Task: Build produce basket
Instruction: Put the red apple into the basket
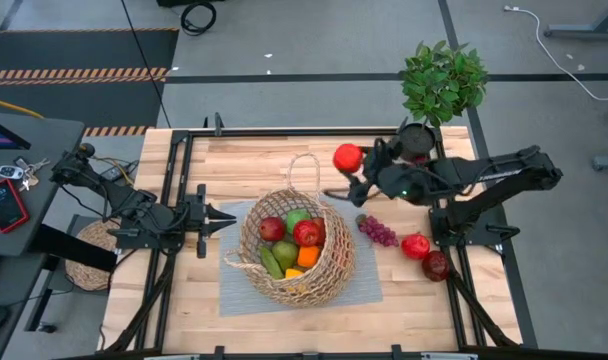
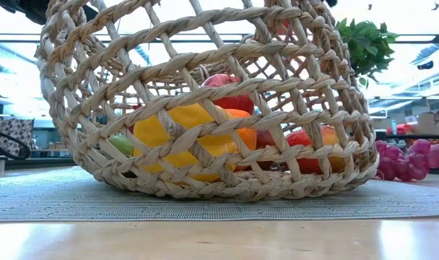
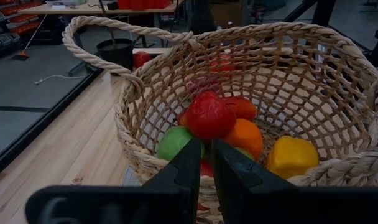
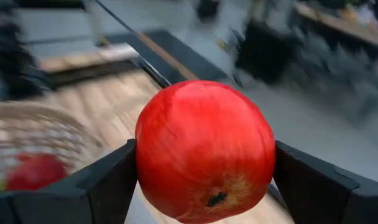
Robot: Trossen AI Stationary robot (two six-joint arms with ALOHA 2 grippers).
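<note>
The tan wicker basket (image 1: 297,248) stands on a grey mat (image 1: 364,290) at the table's middle. It holds red, green, orange and yellow produce (image 3: 209,116). My left gripper (image 1: 229,218) is shut and empty, its tips (image 3: 206,168) close by the basket's left wall. My right gripper (image 1: 356,168) is shut on a red apple (image 1: 348,157), just beyond the basket's far rim and to its right. Purple grapes (image 1: 377,231) and two red fruits (image 1: 415,245) (image 1: 436,265) lie on the table to the right of the basket. My right gripper pinches the red apple by its two opposite sides (image 4: 145,168) between the two fingers (image 4: 108,180). The fingers come from the table's right side. The apple's blossom end (image 4: 215,199) faces the wrist camera. The apple is lifted clear of the table.
A leafy plant in a black pot (image 1: 442,85) stands at the table's far right corner, close behind my right arm. A flat woven mat (image 1: 89,255) lies off the table's left edge. One basket handle (image 1: 304,170) rises toward the far side.
</note>
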